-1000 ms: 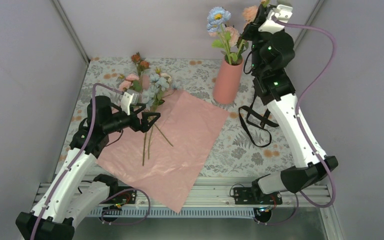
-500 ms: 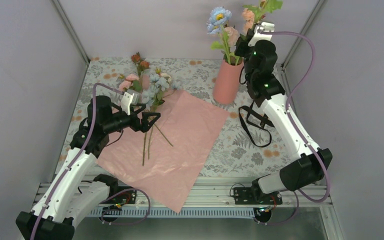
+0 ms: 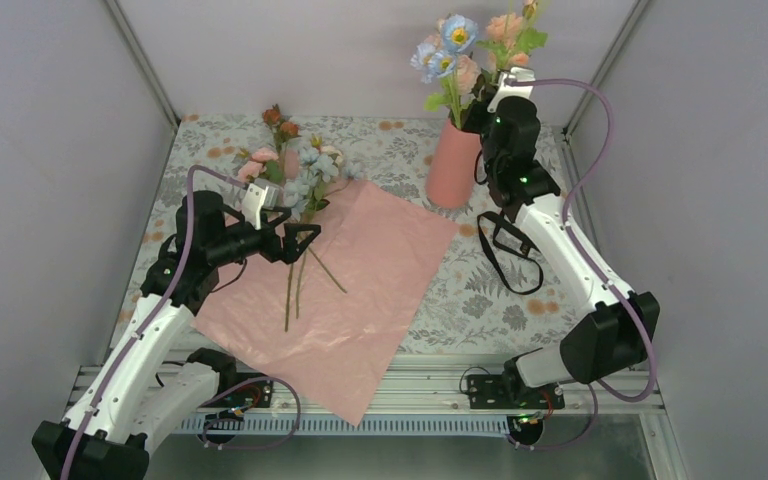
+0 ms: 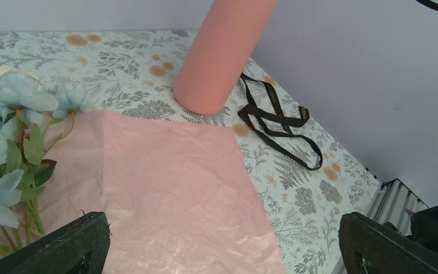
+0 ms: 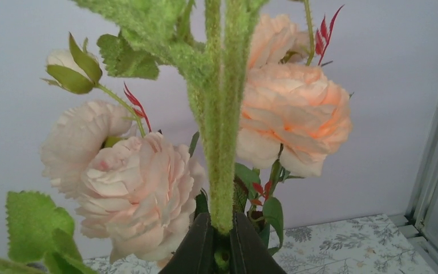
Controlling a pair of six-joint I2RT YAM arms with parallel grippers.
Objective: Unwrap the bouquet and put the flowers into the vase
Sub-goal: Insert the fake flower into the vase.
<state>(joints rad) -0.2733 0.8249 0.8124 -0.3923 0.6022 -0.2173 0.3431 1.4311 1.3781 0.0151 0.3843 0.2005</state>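
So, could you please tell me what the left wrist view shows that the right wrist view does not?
Only the left wrist view: the open left gripper over the pink paper, the lower part of the vase, a black ribbon and blue flowers lying at the left. Only the right wrist view: the right gripper shut on a fuzzy green flower stem, with a peach bloom and a pink bloom beside it. Both: the floral tablecloth and the grey wall.

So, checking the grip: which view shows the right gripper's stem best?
Right wrist: the right gripper is shut on the fuzzy green stem, close up. Top external shows it small among flowers above the vase; left wrist misses it.
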